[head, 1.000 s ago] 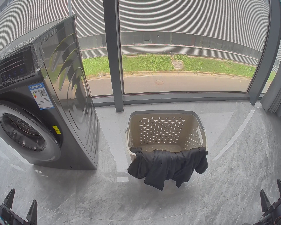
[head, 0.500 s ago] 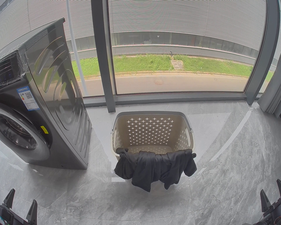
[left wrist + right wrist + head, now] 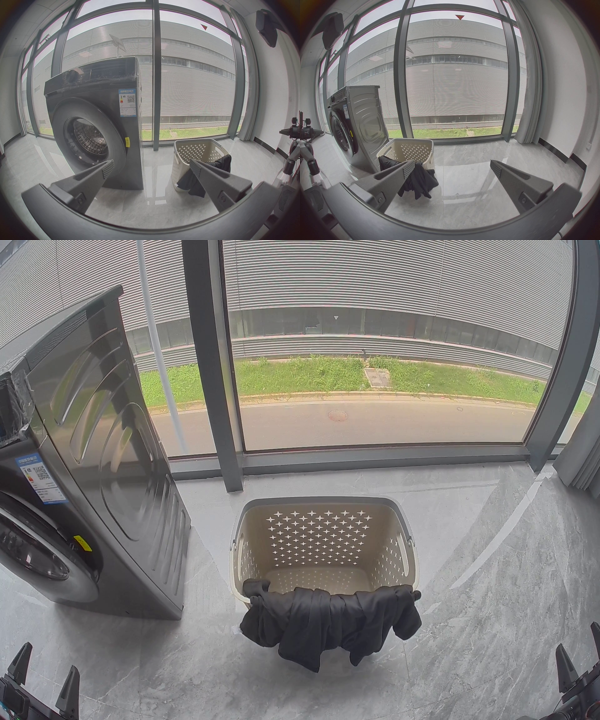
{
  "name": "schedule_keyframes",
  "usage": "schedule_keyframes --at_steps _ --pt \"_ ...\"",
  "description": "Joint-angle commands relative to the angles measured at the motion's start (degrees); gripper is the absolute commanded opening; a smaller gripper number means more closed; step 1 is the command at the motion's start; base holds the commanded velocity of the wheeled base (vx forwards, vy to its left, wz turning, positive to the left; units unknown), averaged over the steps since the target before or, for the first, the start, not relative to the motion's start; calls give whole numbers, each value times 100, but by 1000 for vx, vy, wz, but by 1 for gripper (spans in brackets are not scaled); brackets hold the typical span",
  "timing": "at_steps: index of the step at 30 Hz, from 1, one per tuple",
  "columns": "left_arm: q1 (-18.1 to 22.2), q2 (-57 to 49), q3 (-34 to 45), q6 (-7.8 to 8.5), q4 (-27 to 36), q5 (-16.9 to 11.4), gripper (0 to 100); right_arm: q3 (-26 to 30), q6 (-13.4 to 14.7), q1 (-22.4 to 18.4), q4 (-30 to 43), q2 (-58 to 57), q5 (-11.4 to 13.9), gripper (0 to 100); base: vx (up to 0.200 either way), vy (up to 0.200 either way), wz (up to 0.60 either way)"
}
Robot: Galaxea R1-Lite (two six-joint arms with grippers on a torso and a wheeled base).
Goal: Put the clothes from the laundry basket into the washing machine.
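A beige laundry basket stands on the floor ahead of me, also seen as the basket and the basket. A dark garment hangs over its near rim and down the outside; the same garment shows beside the right fingers. The grey washing machine stands to the left of the basket, and its round door looks closed. My left gripper is low at the near left, open and empty. My right gripper is low at the near right, open and empty. Both are well short of the basket.
A glass window wall with a dark upright post runs right behind the basket. A grey curtain hangs at the far right. Bare marble floor lies between me and the basket and to its right.
The whole head view has shifted: the washing machine now lies further left and the basket lower and nearer, so the camera moved. Both grippers keep their places and stay open.
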Motion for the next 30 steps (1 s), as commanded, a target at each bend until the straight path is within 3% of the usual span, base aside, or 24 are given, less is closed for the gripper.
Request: schedule_keyframes --at_steps 1,30 --pt "-3 -95 92 -2 -6 3 100 101 -1 -3 0 -81 -2 100 200 0 0" --pt "6 -86 92 -11 -6 3 100 101 -1 -3 0 -81 -2 100 0 -21 0"
